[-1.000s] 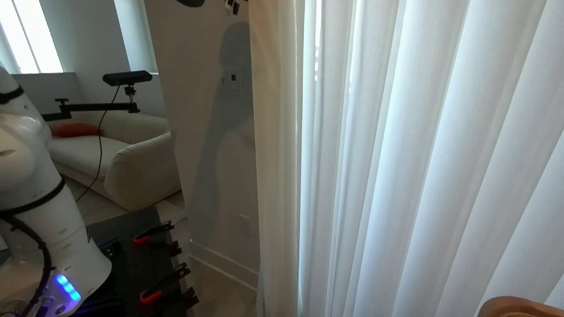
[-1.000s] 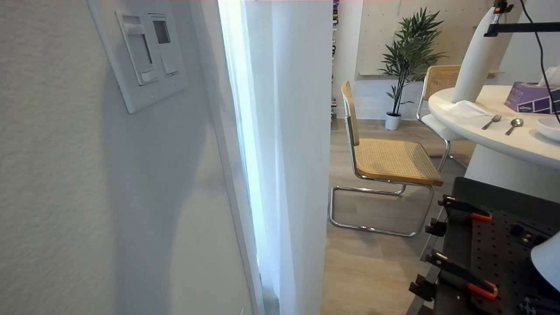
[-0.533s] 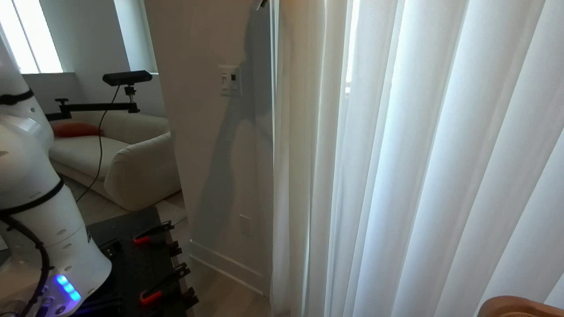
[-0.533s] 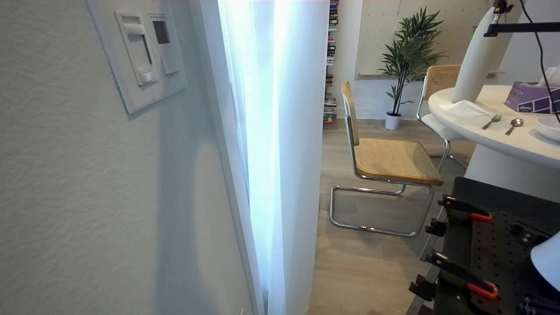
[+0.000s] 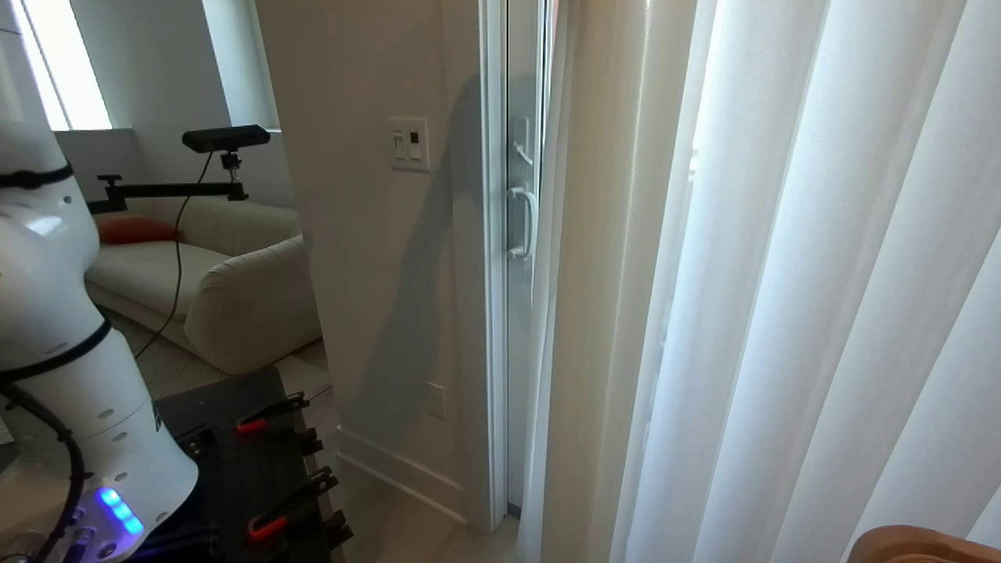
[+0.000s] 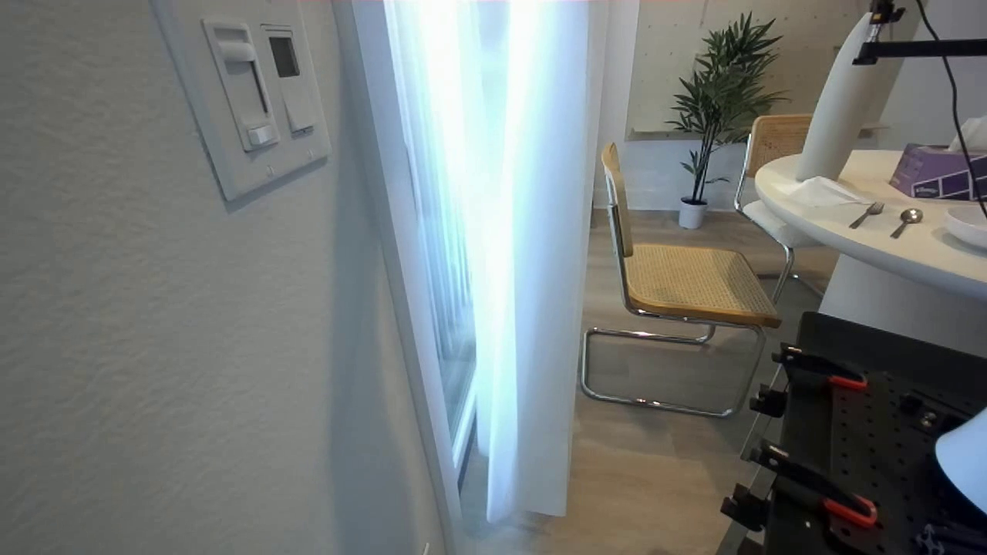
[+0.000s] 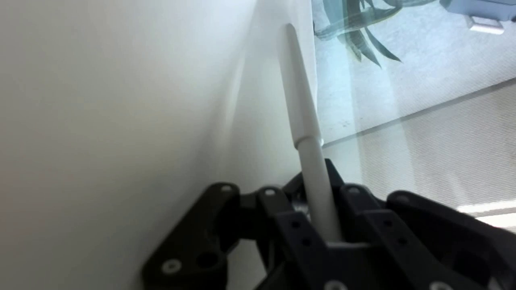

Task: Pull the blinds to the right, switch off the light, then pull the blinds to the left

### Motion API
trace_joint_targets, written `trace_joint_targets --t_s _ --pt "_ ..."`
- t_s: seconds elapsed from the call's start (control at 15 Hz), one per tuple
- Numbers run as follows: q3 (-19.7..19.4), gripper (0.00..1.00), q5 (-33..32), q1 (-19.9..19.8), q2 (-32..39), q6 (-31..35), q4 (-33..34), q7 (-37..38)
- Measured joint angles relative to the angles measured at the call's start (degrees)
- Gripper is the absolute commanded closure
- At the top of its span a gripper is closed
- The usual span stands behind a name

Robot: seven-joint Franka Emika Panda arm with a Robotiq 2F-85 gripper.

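Where your wrist view looks along the fingers [image 7: 300,233], they're closed snugly around a slim white wand [image 7: 304,125], which runs out from between them and tilts left. Pleated white curtain [image 5: 751,274] hangs right of the white door frame [image 5: 496,274] in an exterior view, free edge apart from it; you see the pull handle [image 5: 532,223] in that gap. At the wrist, curtain is just beside the wand; can't tell if they touch. Light switch plate [image 5: 409,145] is on the wall [image 5: 344,195] near the frame, above a small low cover plate [image 5: 436,400]. Your Panda arm [image 5: 43,258] stands on the black perforated bench [image 6: 887,432], base lights [image 5: 121,511] blue. Two red-and-black clamps [image 5: 291,503] sit along the bench edge. Cane-seat chair [image 6: 690,285] stands nearby.
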Motion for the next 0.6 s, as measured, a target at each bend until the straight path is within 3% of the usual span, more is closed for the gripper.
trace_joint_targets --t_s 0.6 --pt "-4.9 0.98 7.2 -5.4 4.1 -2.9 7.2 -13.1"
